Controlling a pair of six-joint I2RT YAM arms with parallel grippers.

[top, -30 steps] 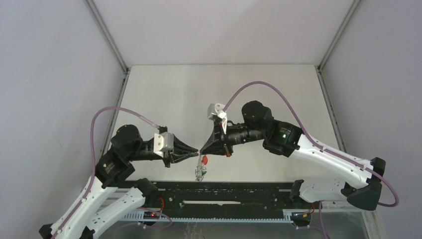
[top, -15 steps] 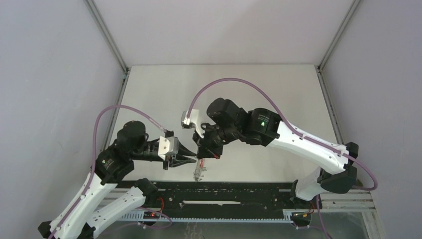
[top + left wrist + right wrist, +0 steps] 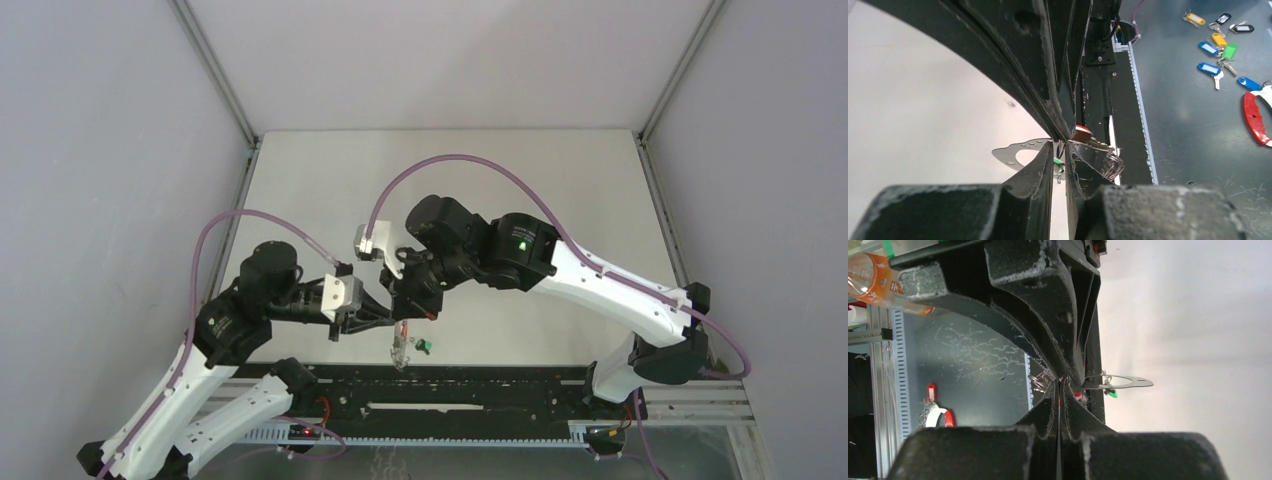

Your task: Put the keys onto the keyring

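The left arm reaches forward and to the right from its base, forearm low and nearly level, and the left gripper (image 3: 393,318) points right with only a narrow slit between its fingers (image 3: 1040,165). The right arm arches across from the right with its elbow raised and its wrist bent down and leftward. The right gripper (image 3: 406,314), jaws pressed together, meets the left one tip to tip.

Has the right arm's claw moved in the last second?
Yes. The right gripper has swung left, judged against the black rail at the table's near edge, and its tips have come slightly nearer that rail.
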